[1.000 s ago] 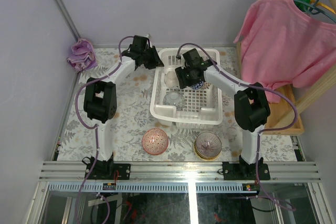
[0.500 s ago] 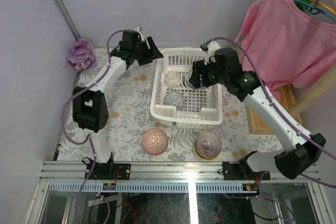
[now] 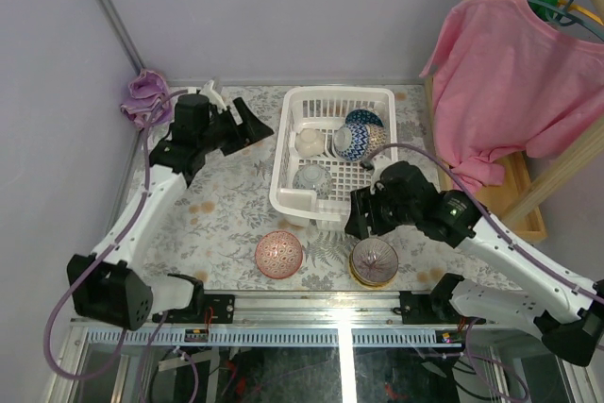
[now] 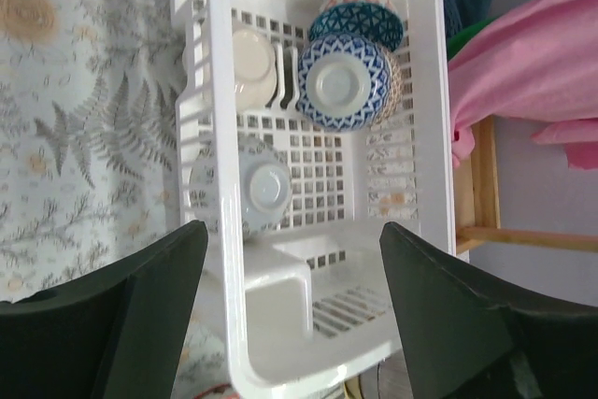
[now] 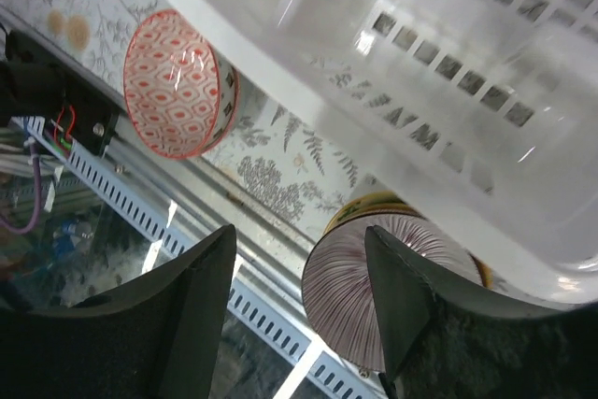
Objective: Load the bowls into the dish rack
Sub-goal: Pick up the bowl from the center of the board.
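Observation:
The white dish rack [image 3: 281, 162] stands at mid table. It holds a whitish bowl [image 3: 310, 142], a blue-white netted bowl [image 3: 354, 142] on edge, a darker blue bowl [image 3: 364, 120] behind it and a pale bowl [image 3: 311, 177]. A pink-red bowl [image 3: 279, 254] and a tan-yellow bowl [image 3: 374, 261] sit on the table in front of the rack. My left gripper [image 3: 247, 125] is open and empty beside the rack's far left corner. My right gripper [image 3: 357, 214] is open and empty, over the rack's front edge above the tan-yellow bowl.
In the left wrist view the rack [image 4: 434, 109] lies between the open fingers [image 4: 140, 306]. The right wrist view shows the pink-red bowl [image 5: 177, 81], the tan-yellow bowl [image 5: 392, 287] and the rack wall [image 5: 308, 44]. A pink garment [image 3: 519, 73] hangs right; a purple cloth [image 3: 146, 98] lies far left.
My right gripper has let go of the blue-white netted bowl in the rack and pulled back to the rack's front edge. My left gripper has drawn back to the left.

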Robot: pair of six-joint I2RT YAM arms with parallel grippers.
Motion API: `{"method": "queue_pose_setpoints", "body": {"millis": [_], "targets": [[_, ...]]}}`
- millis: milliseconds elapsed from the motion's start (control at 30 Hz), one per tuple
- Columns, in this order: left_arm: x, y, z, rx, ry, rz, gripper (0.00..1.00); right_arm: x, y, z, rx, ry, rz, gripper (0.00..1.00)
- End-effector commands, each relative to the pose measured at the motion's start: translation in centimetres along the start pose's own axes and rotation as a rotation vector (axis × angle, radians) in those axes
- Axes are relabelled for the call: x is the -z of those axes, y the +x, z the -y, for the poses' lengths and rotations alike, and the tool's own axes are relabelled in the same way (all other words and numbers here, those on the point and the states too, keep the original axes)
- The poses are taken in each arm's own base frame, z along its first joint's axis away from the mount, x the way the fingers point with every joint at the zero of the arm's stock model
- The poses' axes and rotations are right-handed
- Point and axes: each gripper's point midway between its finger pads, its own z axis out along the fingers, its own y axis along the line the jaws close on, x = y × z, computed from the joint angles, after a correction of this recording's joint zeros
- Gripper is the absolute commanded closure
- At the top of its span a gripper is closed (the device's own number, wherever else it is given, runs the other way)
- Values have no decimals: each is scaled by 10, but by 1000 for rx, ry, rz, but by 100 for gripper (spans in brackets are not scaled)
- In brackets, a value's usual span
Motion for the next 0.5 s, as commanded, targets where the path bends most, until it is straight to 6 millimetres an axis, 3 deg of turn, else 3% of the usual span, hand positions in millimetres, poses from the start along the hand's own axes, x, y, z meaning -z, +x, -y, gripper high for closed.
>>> {"method": "queue_pose_setpoints", "body": {"millis": [0, 233, 400, 467], "targets": [[23, 23, -2, 20, 14, -16, 25, -10, 35, -9, -41, 0, -100, 36], [37, 57, -17, 16, -18, -61, 25, -23, 72, -13, 29, 84, -205, 37], [42, 76, -20, -9, -33, -97, 25, -24, 78, -13, 59, 133, -211, 38], [42, 96, -13, -44, -32, -140, 25, -20, 74, -18, 61, 121, -184, 38]]}}
